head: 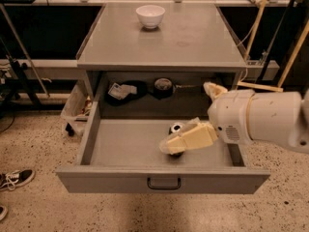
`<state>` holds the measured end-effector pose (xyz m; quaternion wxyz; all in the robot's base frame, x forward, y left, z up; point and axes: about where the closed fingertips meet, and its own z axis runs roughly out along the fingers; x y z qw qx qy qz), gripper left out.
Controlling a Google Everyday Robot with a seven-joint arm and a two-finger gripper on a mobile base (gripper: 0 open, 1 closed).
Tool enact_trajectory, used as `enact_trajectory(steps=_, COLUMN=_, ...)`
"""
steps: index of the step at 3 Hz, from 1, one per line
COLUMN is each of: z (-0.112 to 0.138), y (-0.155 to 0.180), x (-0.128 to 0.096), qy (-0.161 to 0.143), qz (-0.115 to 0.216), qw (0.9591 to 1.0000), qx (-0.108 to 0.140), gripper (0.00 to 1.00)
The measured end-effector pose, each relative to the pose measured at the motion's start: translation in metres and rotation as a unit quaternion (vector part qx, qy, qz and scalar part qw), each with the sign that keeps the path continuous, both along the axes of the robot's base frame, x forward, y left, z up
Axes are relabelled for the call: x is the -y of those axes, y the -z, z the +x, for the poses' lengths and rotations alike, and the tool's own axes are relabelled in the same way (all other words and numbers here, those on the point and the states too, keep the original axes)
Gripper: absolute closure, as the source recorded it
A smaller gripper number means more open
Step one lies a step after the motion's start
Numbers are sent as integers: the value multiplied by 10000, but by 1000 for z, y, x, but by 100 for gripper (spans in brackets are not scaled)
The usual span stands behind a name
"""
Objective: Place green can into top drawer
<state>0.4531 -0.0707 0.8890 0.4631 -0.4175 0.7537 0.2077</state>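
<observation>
A white bowl (150, 15) stands upright near the back edge of the grey counter (164, 45), a little left of centre. In the dark shelf space under the counter lie a pale crumpled packet (121, 90) on the left and a round dark object (163, 86) just right of it; what they are I cannot tell. A translucent bin stands at the cabinet's left side. On the speckled floor (38, 144) at far left lies a black-and-white shoe (14, 178). Wooden poles (257, 21) lean at the right. The gripper (187, 115) hangs low in front of the shelf, right of centre, fingers spread.
</observation>
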Motion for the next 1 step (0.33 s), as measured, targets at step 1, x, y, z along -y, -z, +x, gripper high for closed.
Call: enact_trajectory(steps=1, z=-17, y=-35, x=11, qy=422, qz=17, qw=9990, qx=163, gripper=0)
